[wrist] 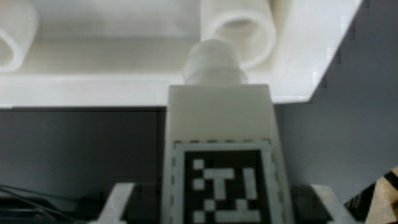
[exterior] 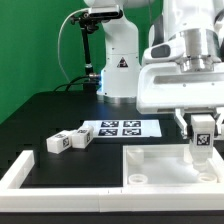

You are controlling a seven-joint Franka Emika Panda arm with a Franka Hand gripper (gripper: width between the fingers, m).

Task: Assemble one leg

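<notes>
My gripper [exterior: 201,133] is shut on a leg [exterior: 201,143], a small white post with a black-and-white tag, held upright at the exterior view's right. The leg's lower end is at the large flat white panel [exterior: 150,166], near its front right corner. I cannot tell whether they touch. In the wrist view the leg [wrist: 221,130] fills the middle between my gripper's [wrist: 222,207] fingers [wrist: 125,205]. Its rounded tip [wrist: 212,58] points at the panel [wrist: 107,85], close to a raised round hole rim [wrist: 242,30]. Two more legs [exterior: 57,142] [exterior: 80,137] lie on the black table at the left.
The marker board [exterior: 118,129] lies behind the panel. A white L-shaped fence [exterior: 20,175] runs along the table's front left. The arm's white base [exterior: 118,65] stands at the back. A second hole rim [wrist: 11,40] shows in the wrist view.
</notes>
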